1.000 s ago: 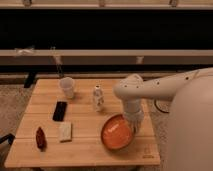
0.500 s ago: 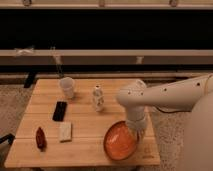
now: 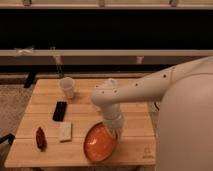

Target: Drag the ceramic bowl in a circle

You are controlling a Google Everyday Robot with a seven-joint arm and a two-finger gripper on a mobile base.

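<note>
A wooden table [image 3: 42, 100] is seen from above and in front, with dark shelving behind it. The ceramic bowl [image 3: 99, 145], orange-red and glossy, is held up near the table's front edge, right of centre. It looks like a narrow oval, so it may be tipped up, though this cannot be settled. A white robot arm [image 3: 132, 91] is stretched in from the right and bent down at the elbow. The gripper [image 3: 114, 132] is lowered onto the bowl's upper right rim, and that part of the rim is hidden by it. The gripper is shut on the rim, so the bowl is grasped.

A small white cup [image 3: 67, 87] is stood near the back left. A flat black object [image 3: 60, 111], a pale rectangular object [image 3: 65, 132] and a dark red object [image 3: 40, 138] are laid on the left, too indistinct to identify. The picture's right side is filled by the robot's pale body [image 3: 187, 125], which is cut off by the frame.
</note>
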